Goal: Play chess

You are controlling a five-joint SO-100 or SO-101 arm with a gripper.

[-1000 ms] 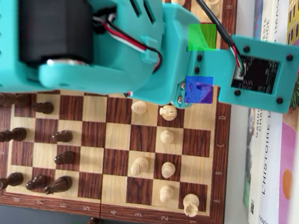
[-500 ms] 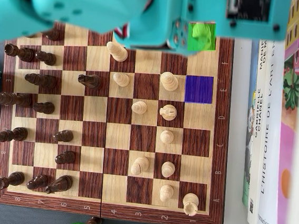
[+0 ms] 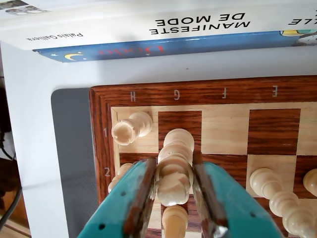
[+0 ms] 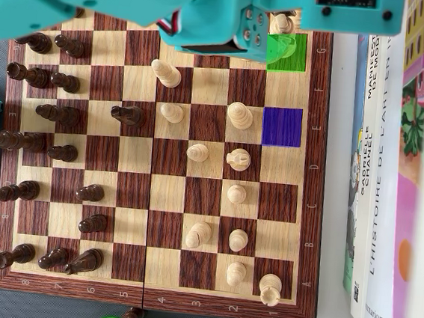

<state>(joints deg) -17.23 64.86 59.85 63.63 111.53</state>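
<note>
My teal two-finger gripper (image 3: 172, 198) is pinching a tall cream-coloured wooden chess piece (image 3: 174, 166); in the wrist view my two fingers (image 3: 137, 198) press against its ridged sides, and its rounded base pokes out past them over the dark G1 square. Which piece it is, I cannot tell from here. It sits at the corner end of the brown-and-cream wooden chessboard (image 3: 101, 148), whose dark red-brown rim carries the letters H, G, F and E. Just beside it, on H1, a cream wooden rook (image 3: 131, 128) leans toward the camera. To the right in that view, more cream pieces (image 3: 277, 196) stand on the second rank, apart from my fingers.

In the overhead view my teal arm (image 4: 136, 5) covers the top of the board, and the held piece shows at a bright green square overlay (image 4: 291, 58) near the right rim. A blue-violet square overlay (image 4: 282, 127) lies two squares below it. Dark brown pieces (image 4: 40, 75) crowd the left side. White-spined books (image 4: 379, 182) lie along the board's right edge.
</note>
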